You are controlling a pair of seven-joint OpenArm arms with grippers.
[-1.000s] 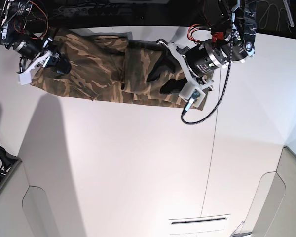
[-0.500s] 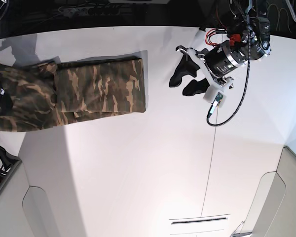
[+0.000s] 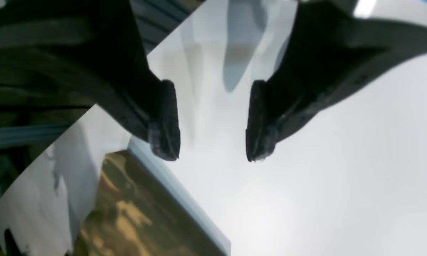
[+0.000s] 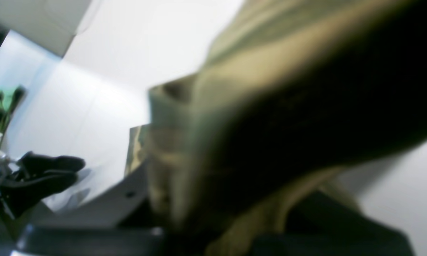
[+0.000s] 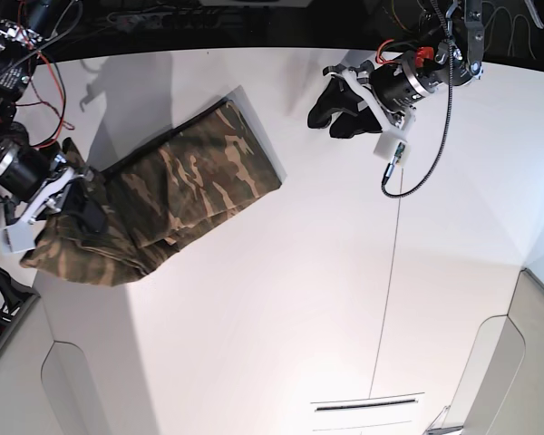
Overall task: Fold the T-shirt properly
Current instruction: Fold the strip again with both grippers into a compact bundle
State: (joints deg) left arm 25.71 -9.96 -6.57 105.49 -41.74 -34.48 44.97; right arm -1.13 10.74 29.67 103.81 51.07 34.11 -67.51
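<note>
Here my right tool [image 5: 80,207] is clamped on one end of the T-shirt [image 5: 177,195], which lies on the counter [image 5: 281,317], its long axis running diagonally away toward my left tool [image 5: 335,111]. That one hangs beyond the shirt's far edge, parted, holding nothing. Only the base view shows the whole folded strip; my wrist views catch corners.

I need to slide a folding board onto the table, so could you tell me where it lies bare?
Bare: the wide white table in front of the T-shirt, and the strip between the shirt's right edge and the open left pincer. Crowded: the base view's left edge, where the right pincer is shut on the bunched shirt.
</note>
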